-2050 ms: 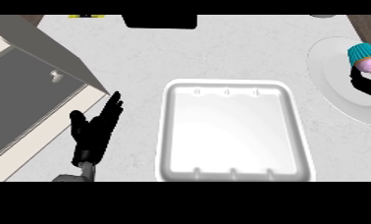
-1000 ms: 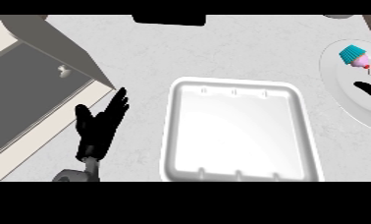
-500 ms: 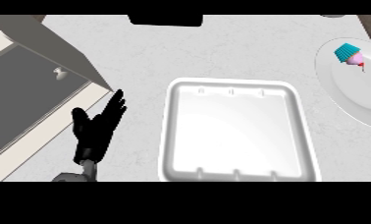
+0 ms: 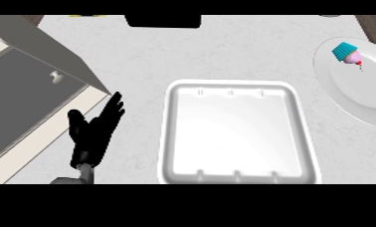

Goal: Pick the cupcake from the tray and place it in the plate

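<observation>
A cupcake (image 4: 347, 55) with a teal wrapper and pink frosting lies tipped on its side on the white plate (image 4: 352, 89) at the right edge. The white tray (image 4: 235, 134) in the middle of the counter holds nothing. My left hand (image 4: 94, 134) rests open at the lower left, fingers straight and pointing up, apart from the tray. My right hand shows nowhere in the head view.
An open drawer or cabinet with a grey inside (image 4: 33, 81) fills the left side, close to my left hand. A dark object (image 4: 163, 20) sits at the counter's far edge. Pale counter (image 4: 220, 52) lies between the tray and the far edge.
The view has shifted so the plate and cupcake show more fully at the right. The cupcake now lies free on the plate. My left hand has stayed still.
</observation>
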Tool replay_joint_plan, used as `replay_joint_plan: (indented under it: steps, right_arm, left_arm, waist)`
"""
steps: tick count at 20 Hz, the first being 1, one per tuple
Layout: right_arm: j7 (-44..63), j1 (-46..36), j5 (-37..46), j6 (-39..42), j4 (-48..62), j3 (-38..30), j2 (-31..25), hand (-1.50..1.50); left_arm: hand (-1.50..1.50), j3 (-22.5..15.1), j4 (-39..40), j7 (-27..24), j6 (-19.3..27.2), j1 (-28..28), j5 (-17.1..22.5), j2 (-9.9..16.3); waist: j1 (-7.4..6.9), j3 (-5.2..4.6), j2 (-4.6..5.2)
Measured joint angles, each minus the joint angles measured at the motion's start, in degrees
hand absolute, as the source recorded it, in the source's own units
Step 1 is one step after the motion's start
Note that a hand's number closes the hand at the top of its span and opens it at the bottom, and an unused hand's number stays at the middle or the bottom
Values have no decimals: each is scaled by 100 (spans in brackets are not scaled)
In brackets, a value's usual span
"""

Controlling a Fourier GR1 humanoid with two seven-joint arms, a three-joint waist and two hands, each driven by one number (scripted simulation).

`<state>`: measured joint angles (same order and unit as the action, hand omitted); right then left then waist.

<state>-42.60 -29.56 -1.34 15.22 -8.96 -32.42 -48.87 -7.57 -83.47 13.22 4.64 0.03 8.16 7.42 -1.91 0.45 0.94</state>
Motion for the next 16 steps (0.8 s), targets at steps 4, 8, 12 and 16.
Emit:
replay_joint_plan:
  steps: [4,8,12,16]
  right_arm:
    - [-288,414,106,378,1,103,-97,-150]
    - [-480,781,244,350,-42,222,-160,-150]
    - [-611,1058,346,351,-84,320,-222,-150]
    - [-659,1181,385,287,-90,368,-201,-150]
  left_arm:
    - [0,6,76,-165,-17,60,-39,-28]
    - [0,69,50,-92,-54,74,0,10]
    - [0,138,206,-113,-69,-63,-10,-6]
    - [0,235,300,-243,-162,-50,9,38]
  waist:
    - [34,-3,-17]
    - [57,-4,-29]
    - [94,-8,-44]
    - [104,-10,-60]
